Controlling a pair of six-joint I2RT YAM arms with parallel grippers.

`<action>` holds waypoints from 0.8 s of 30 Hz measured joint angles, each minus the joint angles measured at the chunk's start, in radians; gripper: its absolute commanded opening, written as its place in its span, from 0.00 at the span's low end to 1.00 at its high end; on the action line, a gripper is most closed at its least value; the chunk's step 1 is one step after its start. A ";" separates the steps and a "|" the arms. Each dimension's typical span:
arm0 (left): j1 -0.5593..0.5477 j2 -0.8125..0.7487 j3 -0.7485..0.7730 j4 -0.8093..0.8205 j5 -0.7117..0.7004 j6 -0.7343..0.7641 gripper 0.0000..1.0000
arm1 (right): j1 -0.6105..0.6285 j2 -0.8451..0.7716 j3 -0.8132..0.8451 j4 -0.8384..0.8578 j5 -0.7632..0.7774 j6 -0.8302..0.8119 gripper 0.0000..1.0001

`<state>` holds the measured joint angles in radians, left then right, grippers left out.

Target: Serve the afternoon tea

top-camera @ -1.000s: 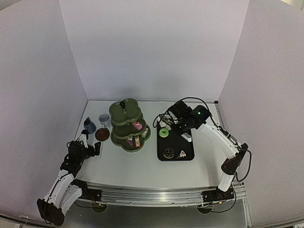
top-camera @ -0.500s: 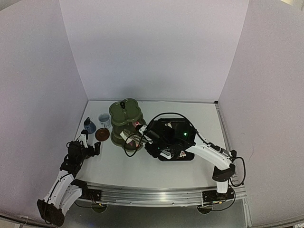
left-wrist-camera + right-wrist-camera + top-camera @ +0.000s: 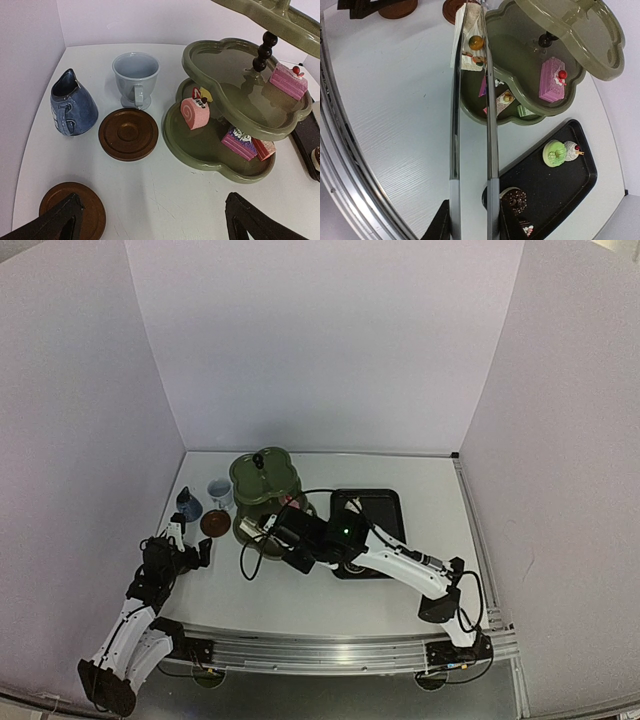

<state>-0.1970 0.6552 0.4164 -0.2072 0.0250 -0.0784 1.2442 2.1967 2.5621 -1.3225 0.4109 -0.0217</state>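
Right jaws are squeezed nearly shut on the tongs (image 3: 454,130), whose tips pinch a small white cake (image 3: 471,47) at the edge of the green stand (image 3: 520,45). A pink cake (image 3: 551,80) sits on its middle tier. My left jaws gape wide and empty over the worktop (image 3: 175,200), near a brown saucer (image 3: 128,134), a blue jug (image 3: 72,105) and a pale cup (image 3: 136,77).

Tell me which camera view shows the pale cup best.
Left wrist view: the pale cup stands upright, close and unobstructed, handle toward the camera. Top external shows it only small; right wrist does not show it.
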 measured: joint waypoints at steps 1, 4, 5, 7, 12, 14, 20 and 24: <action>0.000 0.000 0.000 0.000 0.000 0.000 0.99 | 0.000 0.014 0.003 0.011 0.018 -0.015 0.05; 0.000 -0.001 0.000 0.000 0.000 0.000 0.99 | 0.000 0.045 0.006 0.046 0.057 -0.053 0.05; 0.000 -0.001 0.000 0.000 0.000 0.000 0.99 | 0.000 0.054 0.006 0.056 0.069 -0.064 0.05; 0.001 -0.002 0.000 0.000 0.000 0.000 0.99 | 0.000 0.068 0.007 0.075 0.094 -0.083 0.05; 0.001 -0.006 0.000 0.000 0.000 0.000 0.99 | 0.000 0.106 0.020 0.119 0.165 -0.123 0.06; 0.001 -0.009 0.000 0.000 0.000 0.000 0.99 | 0.000 0.124 0.027 0.132 0.185 -0.139 0.07; 0.001 -0.015 0.000 0.000 0.001 0.000 0.99 | 0.000 0.162 0.029 0.156 0.230 -0.178 0.08; 0.001 -0.015 0.000 0.000 0.001 0.000 1.00 | 0.000 0.169 0.029 0.159 0.262 -0.193 0.09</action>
<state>-0.1963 0.6399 0.4164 -0.2070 0.0261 -0.0784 1.2440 2.3658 2.5912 -1.1633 0.6729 -0.2147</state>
